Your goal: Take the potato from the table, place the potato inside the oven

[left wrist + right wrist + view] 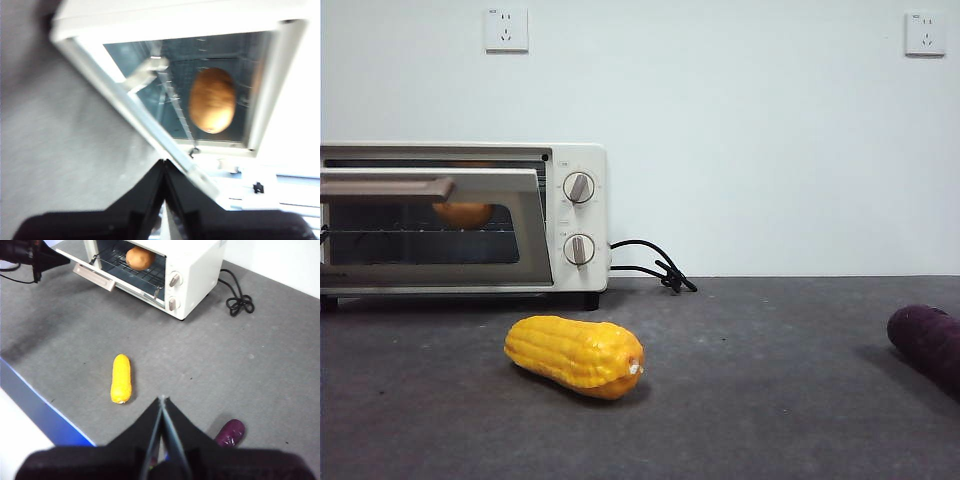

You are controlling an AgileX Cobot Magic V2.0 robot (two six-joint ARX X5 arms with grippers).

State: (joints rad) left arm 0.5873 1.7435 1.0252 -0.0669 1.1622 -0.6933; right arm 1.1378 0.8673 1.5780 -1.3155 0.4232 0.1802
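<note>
The potato (pixel 461 213) lies on the wire rack inside the oven (pixel 575 160); it also shows as an orange-brown oval (pixel 212 100) in the left wrist view and as the same potato (pixel 139 258) in the right wrist view. The oven's glass door (pixel 430 186) is half open, its handle (pixel 95 278) pointing out over the table (pixel 770 400). My left gripper (pixel 164 164) is shut and empty, its tip right at the door's outer edge (pixel 150 130); its dark body (pixel 31 255) sits beside the handle. My right gripper (pixel 161 401) hangs shut and empty, high above the table.
A yellow corn cob (pixel 575 355) lies in front of the oven, and a dark purple vegetable (pixel 928 345) lies at the right. The oven's black cord (pixel 655 265) coils by the wall. A blue table edge (pixel 45 415) shows in the right wrist view.
</note>
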